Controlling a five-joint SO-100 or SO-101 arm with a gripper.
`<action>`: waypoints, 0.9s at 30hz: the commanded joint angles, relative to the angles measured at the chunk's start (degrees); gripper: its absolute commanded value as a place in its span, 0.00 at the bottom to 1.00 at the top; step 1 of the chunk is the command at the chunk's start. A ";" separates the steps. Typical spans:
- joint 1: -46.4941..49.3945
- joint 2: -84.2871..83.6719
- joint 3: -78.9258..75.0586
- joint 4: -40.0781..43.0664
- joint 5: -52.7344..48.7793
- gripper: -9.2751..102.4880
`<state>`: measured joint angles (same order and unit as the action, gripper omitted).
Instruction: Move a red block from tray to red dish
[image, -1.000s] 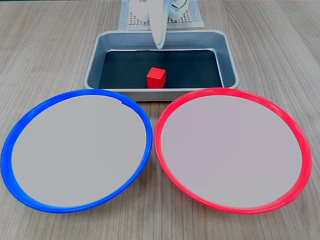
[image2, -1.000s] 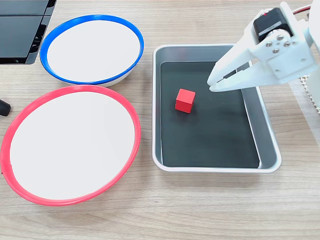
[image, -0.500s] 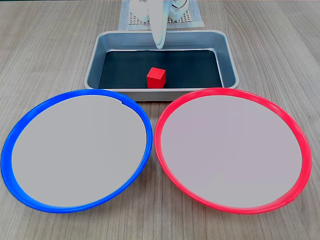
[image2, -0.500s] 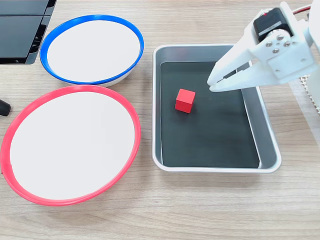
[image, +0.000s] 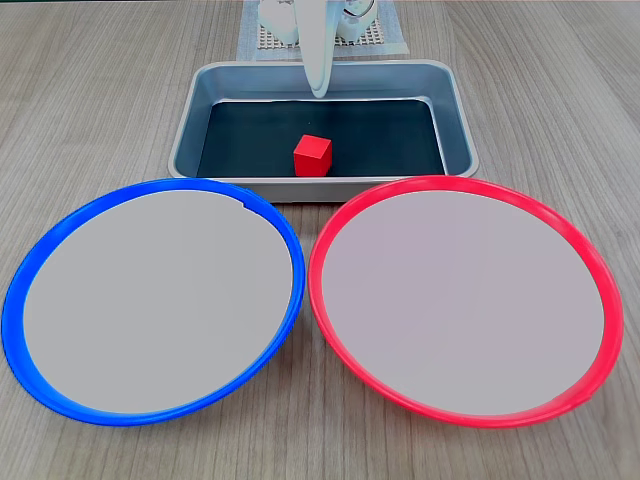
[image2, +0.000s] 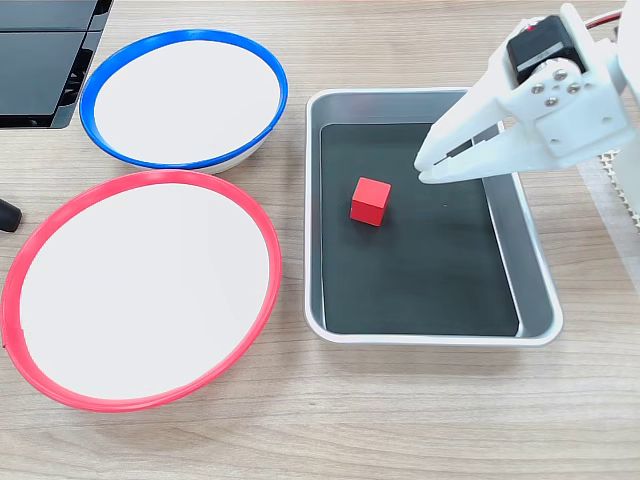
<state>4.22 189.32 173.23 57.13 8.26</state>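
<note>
Red block (image2: 370, 200) sits flat on the dark bottom of the tray (image2: 535, 290), roughly mid-tray in a fixed view; in the other fixed view it (image: 312, 154) lies toward the tray's near wall (image: 320, 186). Nothing touches it.

End effector (image2: 424, 168), white plastic, hangs above the tray just beside the block, tips pointing toward it but apart from it. Fingers (image2: 465, 165) lie close together with a thin slit between them: narrow, holding nothing. In the front-on fixed view it (image: 318, 88) shows edge-on as one pale blade over the tray's far side, and the gap cannot be read there.

Red dish (image2: 130, 398) lies on the tabletop (image2: 400, 420) just beside the tray, pale centre bare. Blue-rimmed dish (image2: 150, 158) sits next to it, also bare. In the front-on view the red dish (image: 590, 270) is at right, the blue one (image: 30, 270) at left, rims nearly touching.

Progress, as judged: nothing done yet. Block ungrasped and in the tray. Left to do: spread the fingers, descend around the block, close, lift clear of the tray wall, carry across to the red dish, release.
</note>
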 joint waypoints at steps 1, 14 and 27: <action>2.72 1.32 0.00 0.44 2.55 0.08; 9.32 -21.36 -21.71 -1.32 -13.62 0.09; 3.78 -79.98 -69.43 29.79 4.31 0.08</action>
<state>8.70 119.09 115.49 78.57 9.93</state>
